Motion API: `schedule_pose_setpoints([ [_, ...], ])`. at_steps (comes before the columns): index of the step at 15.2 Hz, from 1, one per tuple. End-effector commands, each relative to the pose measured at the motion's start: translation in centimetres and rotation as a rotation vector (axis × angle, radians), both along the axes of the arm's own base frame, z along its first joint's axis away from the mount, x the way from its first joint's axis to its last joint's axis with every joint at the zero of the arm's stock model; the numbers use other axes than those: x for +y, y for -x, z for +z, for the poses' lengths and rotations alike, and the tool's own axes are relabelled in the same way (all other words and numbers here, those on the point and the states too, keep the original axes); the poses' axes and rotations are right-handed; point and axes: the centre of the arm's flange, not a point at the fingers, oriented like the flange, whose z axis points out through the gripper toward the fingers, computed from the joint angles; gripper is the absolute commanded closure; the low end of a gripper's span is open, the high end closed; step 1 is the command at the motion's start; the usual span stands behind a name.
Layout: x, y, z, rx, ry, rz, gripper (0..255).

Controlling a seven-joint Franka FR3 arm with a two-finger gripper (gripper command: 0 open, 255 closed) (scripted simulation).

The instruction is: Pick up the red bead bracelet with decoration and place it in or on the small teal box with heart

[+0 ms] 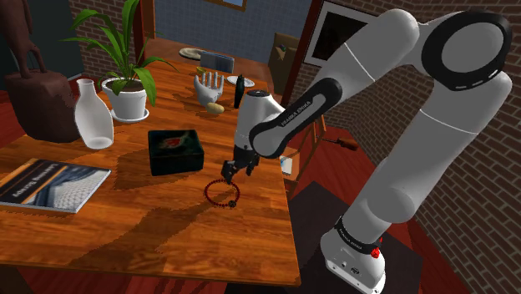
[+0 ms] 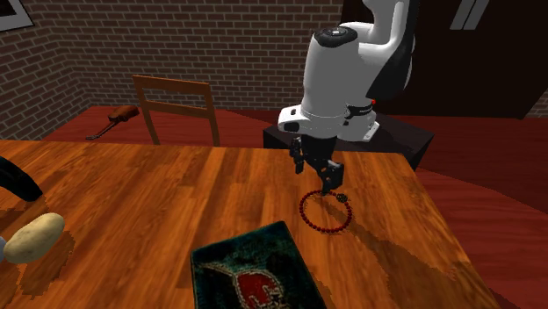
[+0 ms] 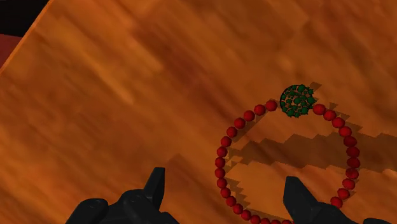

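A ring of red beads with a dark green decorative ball, the bracelet [image 1: 222, 193] [image 2: 327, 212] [image 3: 289, 159], lies flat on the wooden table [image 1: 150, 217]. My black gripper [image 1: 235, 166] [image 2: 320, 172] [image 3: 222, 191] hovers just above it, fingers apart and holding nothing; the ring's near edge lies below the gap between the fingertips. The dark teal box with a red heart on its lid [image 1: 175, 151] [image 2: 256, 276] stands shut a short way off, toward the shoulder view's left.
A white vase [image 1: 93, 116], a potted plant [image 1: 125, 83], a magazine [image 1: 50, 185], a brown statue [image 1: 42, 104], a white hand model [image 1: 209, 88] and a potato [image 2: 33, 238] share the table. A chair [image 2: 178, 105] stands behind it. The table edge runs close beside the bracelet.
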Motion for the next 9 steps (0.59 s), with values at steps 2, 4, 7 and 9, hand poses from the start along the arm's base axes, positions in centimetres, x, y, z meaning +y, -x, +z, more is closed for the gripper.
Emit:
schedule_pose_setpoints([
  [2, 0.0, -0.1, -1.8, -0.002, 0.001, 0.002, 0],
  [4, 0.0, -0.1, -2.9, -0.002, 0.001, 0.002, 0],
  [7, 0.0, -0.1, -4.3, -0.002, 0.001, 0.002, 0],
  [9, 0.0, -0.1, -4.3, -0.002, 0.001, 0.002, 0],
])
